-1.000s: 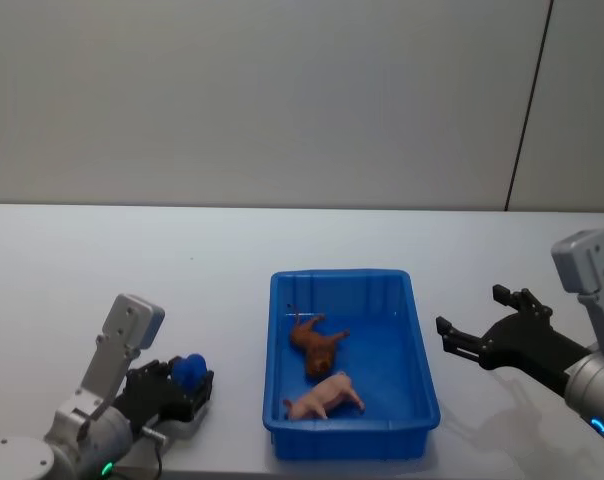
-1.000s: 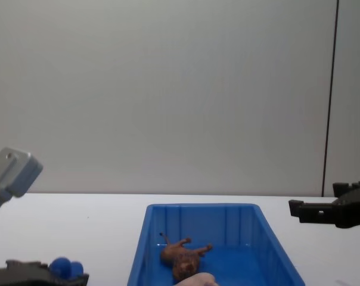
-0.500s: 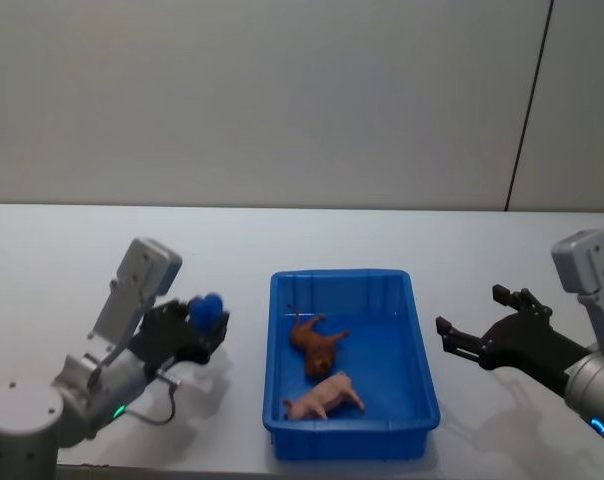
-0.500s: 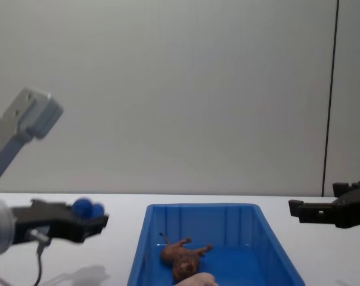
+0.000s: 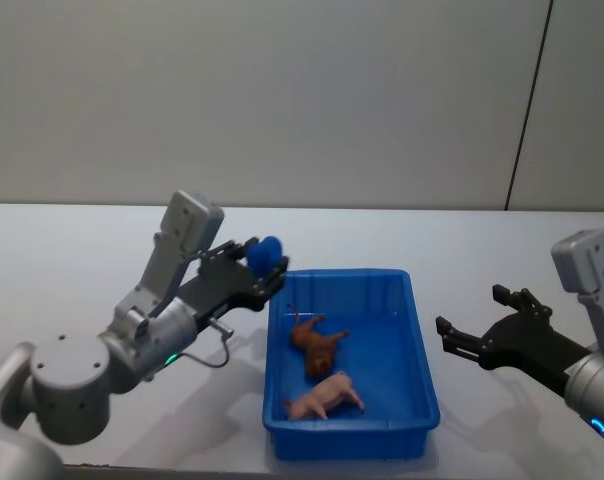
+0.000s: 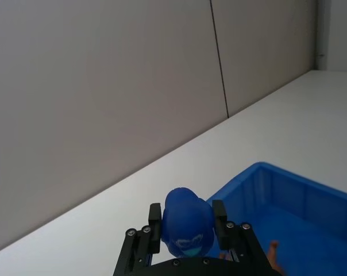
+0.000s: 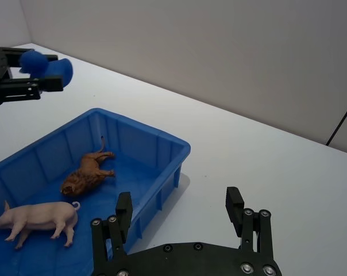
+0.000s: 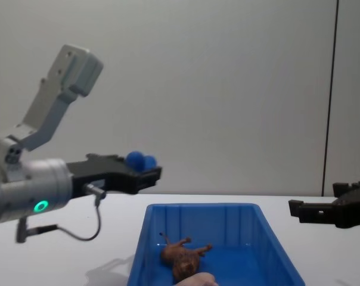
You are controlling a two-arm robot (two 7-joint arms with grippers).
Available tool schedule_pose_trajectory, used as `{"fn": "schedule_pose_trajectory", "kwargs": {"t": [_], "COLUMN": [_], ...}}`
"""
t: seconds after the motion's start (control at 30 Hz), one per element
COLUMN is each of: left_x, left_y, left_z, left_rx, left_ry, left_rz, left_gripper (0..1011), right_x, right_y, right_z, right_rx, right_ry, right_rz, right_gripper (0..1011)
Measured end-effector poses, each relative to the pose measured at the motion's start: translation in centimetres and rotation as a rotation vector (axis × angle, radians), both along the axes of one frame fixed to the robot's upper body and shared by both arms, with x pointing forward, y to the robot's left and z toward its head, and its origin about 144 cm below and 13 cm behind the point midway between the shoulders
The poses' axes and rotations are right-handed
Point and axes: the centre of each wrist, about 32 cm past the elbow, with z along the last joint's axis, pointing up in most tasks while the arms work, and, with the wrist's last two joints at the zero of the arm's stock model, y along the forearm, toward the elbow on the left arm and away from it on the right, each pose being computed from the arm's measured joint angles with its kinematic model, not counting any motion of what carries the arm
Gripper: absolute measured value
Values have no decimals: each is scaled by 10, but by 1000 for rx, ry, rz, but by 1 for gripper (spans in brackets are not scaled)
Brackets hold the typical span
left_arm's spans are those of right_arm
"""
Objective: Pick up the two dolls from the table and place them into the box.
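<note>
My left gripper is shut on a rounded blue doll, held in the air just over the far left corner of the box. The box is a bright blue bin in the middle of the table. Inside it lie a brown four-legged doll and a pale pink pig doll. My right gripper hangs open to the right of the box, holding nothing.
The white table stretches bare to the left and right of the box. A plain grey wall stands behind it, with a dark vertical seam at the right.
My left arm has risen from the table's front left and swung right and forward, carrying the blue doll up to the box's far left corner. The right arm has not moved.
</note>
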Motion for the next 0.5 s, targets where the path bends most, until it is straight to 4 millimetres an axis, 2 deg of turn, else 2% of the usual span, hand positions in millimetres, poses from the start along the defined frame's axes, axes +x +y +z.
{"fn": "schedule_pose_trajectory", "kwargs": {"t": [0.27,0.37,0.4,0.5], "left_x": [17,21,22,26], "left_y": [-17,-21,-22,-27], "left_z": [3,3,3,4], "left_rx": [-33,-41,-44,-55], "left_ry": [-44,-54,-56,-70], "left_rz": [-69,-84,-89,-107], "left_gripper": [761,814,880,959], "right_x": [0,0,0,0], "right_y": [0,0,0,0], "right_z": [0,0,0,0], "right_rx": [0,0,0,0], "right_ry": [0,0,0,0], "right_rz": [0,0,0,0], "right_gripper": [1001,1001,1001,1001]}}
